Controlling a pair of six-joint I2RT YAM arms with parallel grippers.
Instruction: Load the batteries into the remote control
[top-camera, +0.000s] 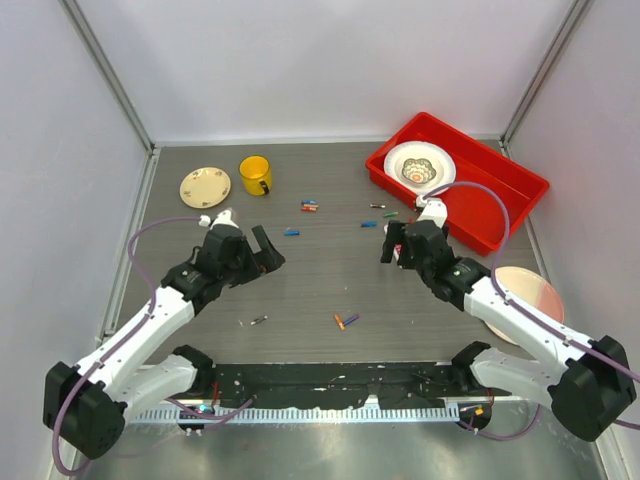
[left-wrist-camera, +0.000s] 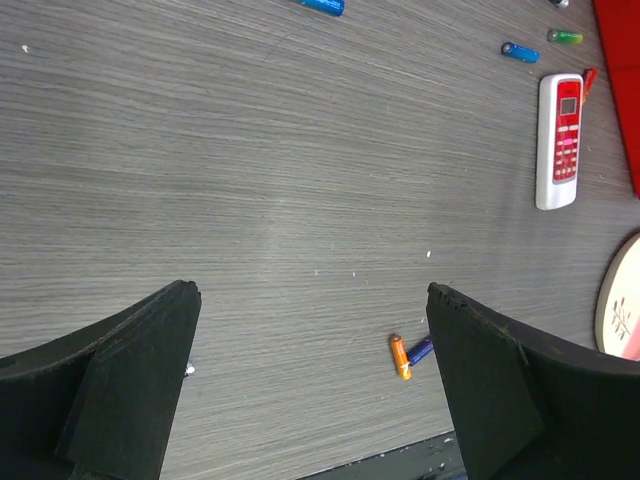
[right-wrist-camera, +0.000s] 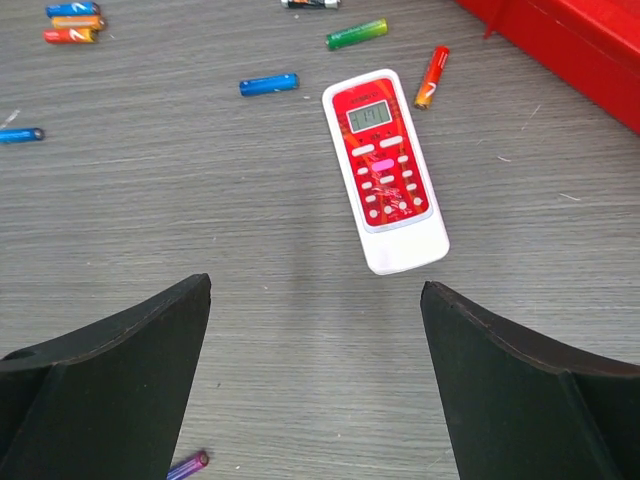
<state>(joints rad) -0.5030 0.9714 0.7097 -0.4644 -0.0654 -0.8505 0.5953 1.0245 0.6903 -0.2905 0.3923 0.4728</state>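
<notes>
— Grey wood-grain tabletop (right-wrist-camera: 150, 200): what clearance surrounds the white plastic remote control with red keypad face (right-wrist-camera: 385, 170)?
— Bare surface on its near side. Red plastic tray (right-wrist-camera: 560, 50) edge close at far right.
— Orientation? Markings?
— Face up, long axis pointing away from the right gripper (right-wrist-camera: 315, 285), display end farthest, digits unreadable. Small coloured cylindrical batteries (right-wrist-camera: 268, 85) lie scattered beyond. Right gripper and left gripper (left-wrist-camera: 311, 290): fingers spread, holding nothing.

A grey wood-grain table (top-camera: 320, 290) carries a red-faced white remote control (right-wrist-camera: 386, 170) lying face up, coloured batteries (right-wrist-camera: 268, 85) scattered around it, a yellow mug (top-camera: 255, 175) beside a cream plate (top-camera: 205, 186), a red tray (top-camera: 515, 180) and a pink-edged plate (top-camera: 535, 285).
</notes>
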